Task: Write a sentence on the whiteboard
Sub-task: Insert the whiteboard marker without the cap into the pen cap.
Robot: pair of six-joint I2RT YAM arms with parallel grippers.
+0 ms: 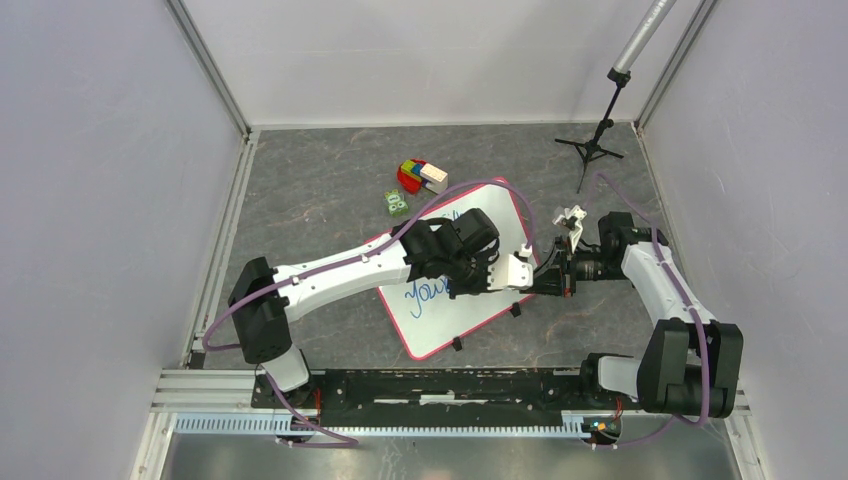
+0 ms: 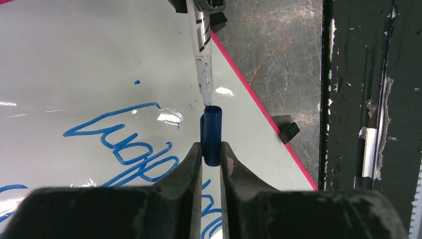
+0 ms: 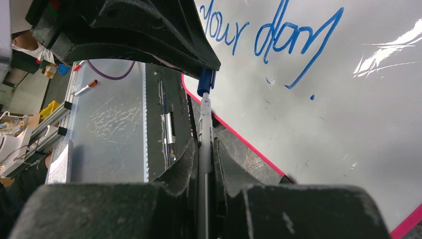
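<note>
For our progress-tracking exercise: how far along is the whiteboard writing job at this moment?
Done, it seems: blue writing is on the board, with "your day" readable. In hand: the left jaws pinch the blue cap, the right jaws hold the marker, and its tip sits at the cap's mouth. Left: probably pushing the cap on and setting the marker down.

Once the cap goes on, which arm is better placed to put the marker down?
Probably right: the right end effector grips the marker at the whiteboard edge; the left end effector pinches only the cap.
</note>
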